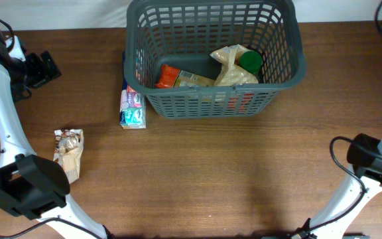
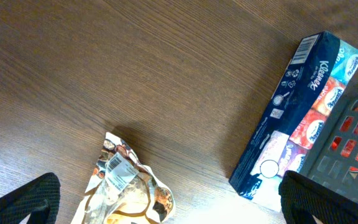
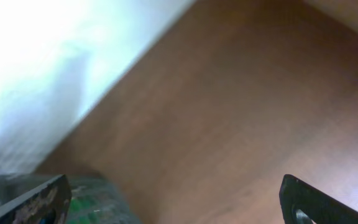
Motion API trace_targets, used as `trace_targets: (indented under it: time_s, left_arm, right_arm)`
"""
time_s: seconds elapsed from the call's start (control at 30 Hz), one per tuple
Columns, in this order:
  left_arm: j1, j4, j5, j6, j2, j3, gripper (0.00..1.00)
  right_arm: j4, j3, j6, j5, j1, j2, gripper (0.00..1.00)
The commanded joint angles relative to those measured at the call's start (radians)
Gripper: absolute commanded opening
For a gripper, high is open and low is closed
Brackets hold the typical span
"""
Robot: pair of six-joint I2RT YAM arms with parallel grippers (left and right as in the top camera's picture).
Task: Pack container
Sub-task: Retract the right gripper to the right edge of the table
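The container, a dark grey lattice basket, stands at the back centre. It holds an orange packet, tan bags and a green-lidded item. Its corner shows in the left wrist view. A crinkled snack bag lies on the table at the left. My left gripper is open and empty above the snack bag; in the overhead view it is at the upper left. My right gripper is open and empty over bare table at the upper right.
A blue tissue pack lies against the basket's left wall, also seen in the left wrist view. The dark device at the far left is my left gripper. A blurred green shape shows by the right gripper's left finger.
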Motion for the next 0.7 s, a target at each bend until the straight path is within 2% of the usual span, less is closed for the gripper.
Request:
trace_targets:
  time_s: [0.0,0.3,0.67]
  left_arm:
    - [0.001,0.001,-0.010,0.016,0.011,0.003,0.99]
    - [0.001,0.001,-0.010,0.016,0.011,0.003,0.99]
    - [0.001,0.001,-0.010,0.016,0.011,0.003,0.99]
  right_arm:
    - [-0.006,-0.118,0.060,0.083,-0.023,-0.015,0.99]
    - [0.030,-0.442,0.163,0.124,-0.024,-0.015,0.99]
    - [0.055,-0.481,0.162,0.124,-0.024,-0.015,0.99]
